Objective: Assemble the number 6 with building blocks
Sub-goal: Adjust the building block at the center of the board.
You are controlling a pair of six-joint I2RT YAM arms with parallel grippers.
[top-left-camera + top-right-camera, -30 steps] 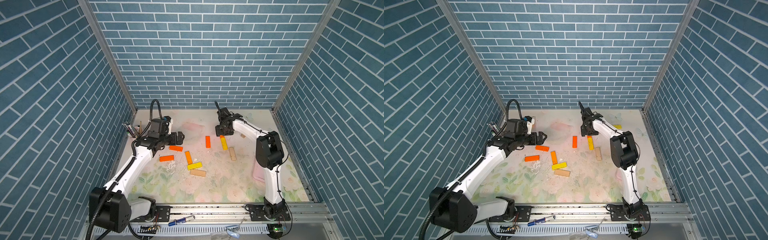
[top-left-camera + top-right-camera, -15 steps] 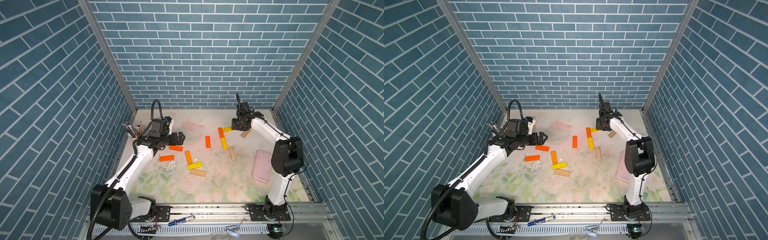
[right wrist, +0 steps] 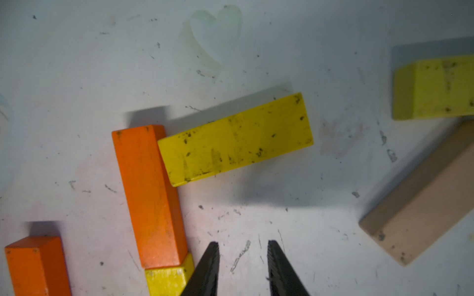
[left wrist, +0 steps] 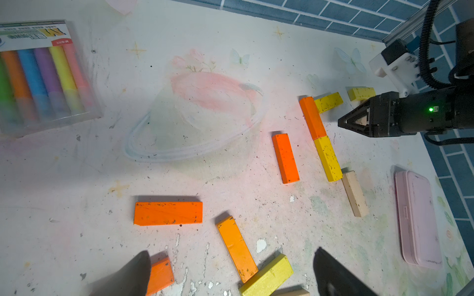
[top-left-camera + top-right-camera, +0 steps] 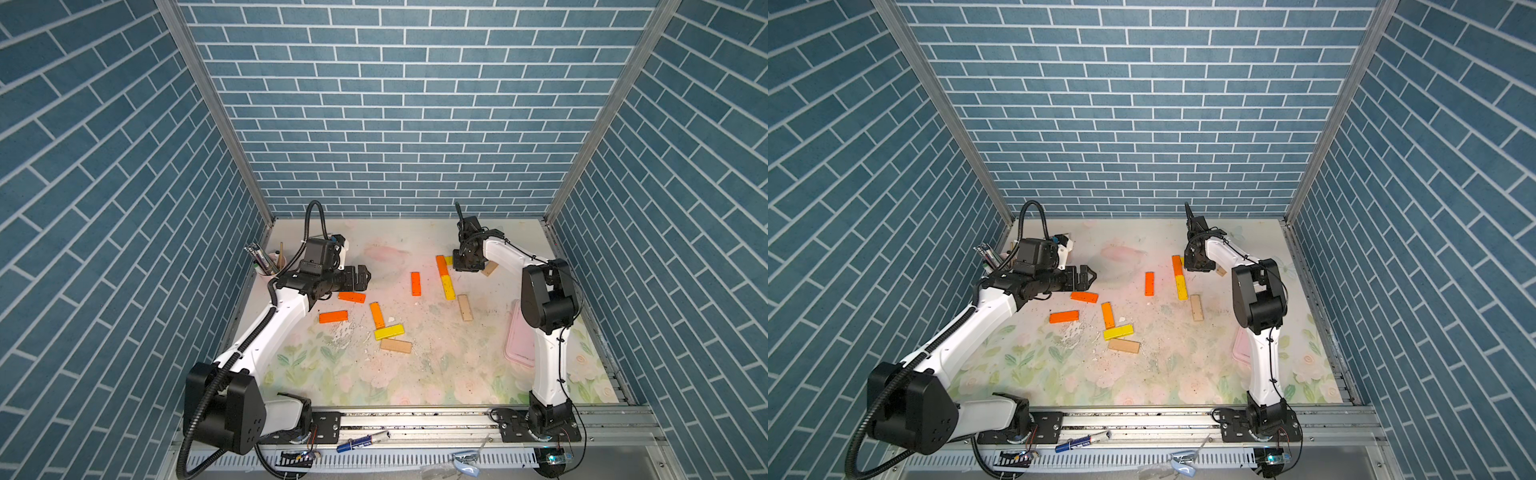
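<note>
Nearest the arm bases, a loose cluster of building blocks [image 5: 389, 331] lies flat on the desk [image 5: 415, 378]. It holds a tan bar [image 5: 395, 345], a yellow bar [image 5: 390, 332] touching an amber bar [image 5: 377, 314], and a near orange bar [image 5: 333, 316] off to the left. A pink tray [image 5: 518, 345] sits at the right edge.

A little farther back the left gripper [image 5: 365, 278] hangs over the desk, jaws spread as wide as they go, with nothing between them. A second orange bar [image 5: 351, 297] lies just beside them. It looks untouched, though the top views do not settle the gap.

Farther still lies what there is of the number 6 [image 5: 444, 276]. A pale tan bar [image 5: 465, 307], a long yellow bar [image 5: 447, 287] and a long orange bar [image 5: 441, 265] run roughly in one line away from the bases. The yellow and orange meet end to end; the tan is slightly offset. A lone orange bar [image 5: 415, 284] lies parallel on the left, apart. At the far end a yellow crossbar [image 3: 234, 139] butts against the long orange bar's side, a little tilted.

The right gripper [image 3: 243, 247] points down just right of that line. Its jaws are only narrowly apart — bare desk shows between them and they grip nothing. One finger [image 3: 207, 266] stands close to the orange-yellow joint, and the crossbar lies ahead of the jaws, clear of them. Beyond are a stray tan block [image 3: 415, 202] and a stray yellow block [image 3: 436, 89]. A chalk pack [image 4: 38, 77] lies at the far left.
</note>
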